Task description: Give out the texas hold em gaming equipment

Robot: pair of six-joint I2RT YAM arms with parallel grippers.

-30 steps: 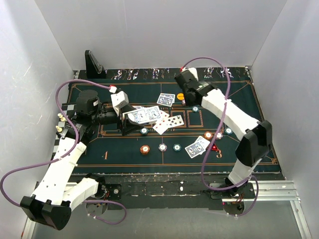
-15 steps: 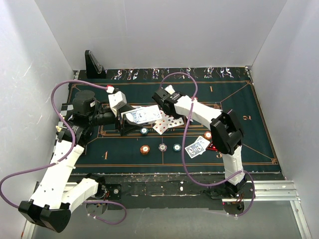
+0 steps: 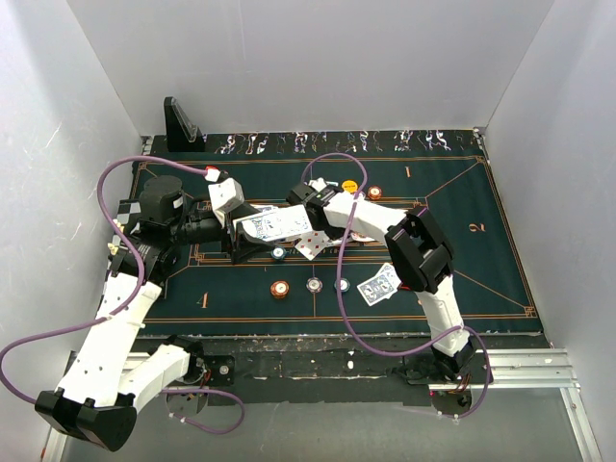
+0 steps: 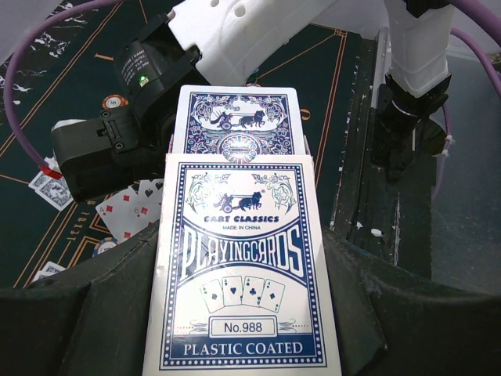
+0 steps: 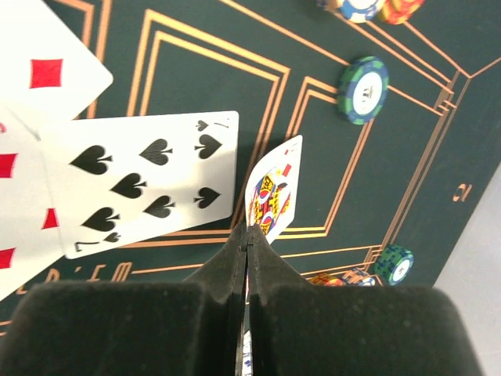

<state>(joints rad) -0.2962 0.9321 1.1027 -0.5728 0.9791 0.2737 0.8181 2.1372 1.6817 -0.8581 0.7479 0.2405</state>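
Observation:
My left gripper is shut on a blue-and-white playing-card box and holds it above the mat; the box fills the left wrist view. A blue-backed card sticks out of its far end. My right gripper is at that end, shut on a card that shows as a red face card standing edge-on between the fingertips. A seven of spades lies face up below. Orange, white and teal chips lie in a row on the mat.
The dark green mat covers the table. Two blue-backed cards lie near the right arm's elbow. A yellow disc and an orange chip lie further back. A black stand is at the back left. White walls enclose three sides.
My right arm has swung left from the back middle of the mat to the end of the card box and now pinches a card. The left arm has barely moved.

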